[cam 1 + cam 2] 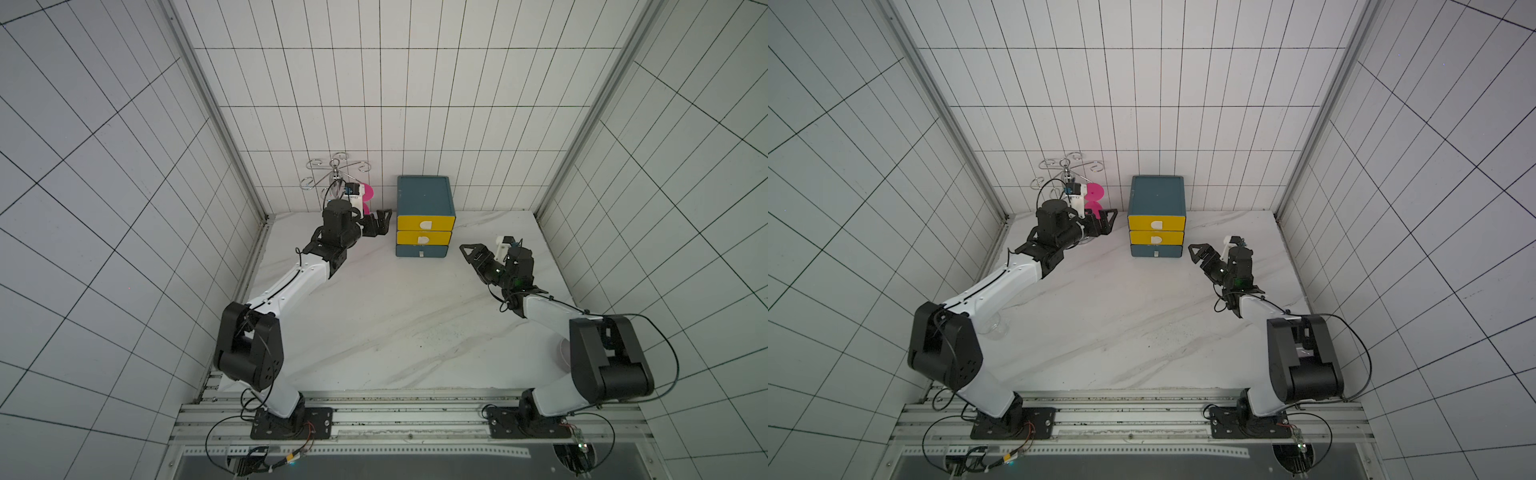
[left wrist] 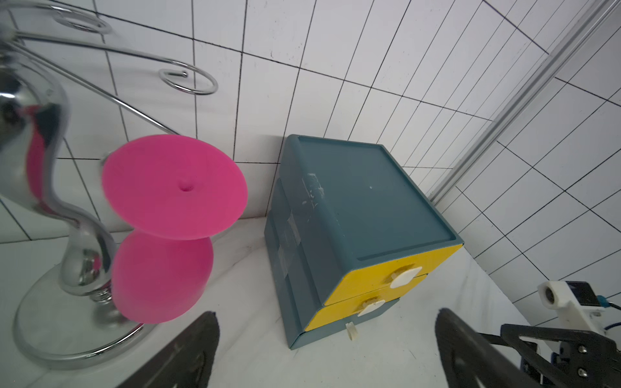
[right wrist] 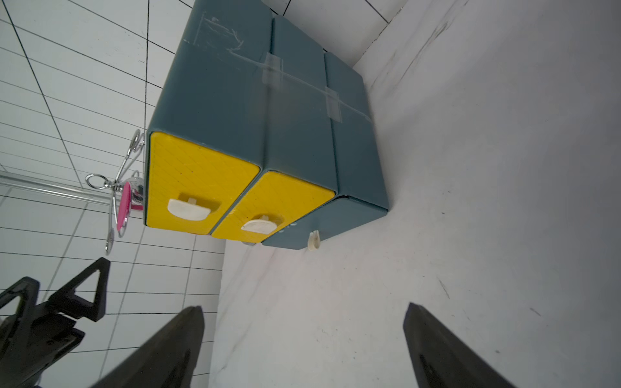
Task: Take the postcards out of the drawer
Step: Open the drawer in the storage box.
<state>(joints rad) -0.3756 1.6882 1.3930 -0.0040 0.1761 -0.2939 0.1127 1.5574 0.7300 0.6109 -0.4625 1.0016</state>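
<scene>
Jaws spread on left end effector (image 1: 383, 223) and right end effector (image 1: 469, 255).

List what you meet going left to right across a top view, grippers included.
In order: chrome rack → left gripper → drawer cabinet → right gripper. The pink goblet overlaps rack and left gripper, so it is left out.

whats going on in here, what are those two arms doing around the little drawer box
Two robot arms flank a small three-drawer cabinet at the back of the table. The left arm hovers beside it, in front of a chrome rack holding a pink glass. The right arm sits low off the opposite front corner. Both have their jaws open and empty, touching nothing. All three drawers look shut and no postcards are in sight, so nothing is out yet.
</scene>
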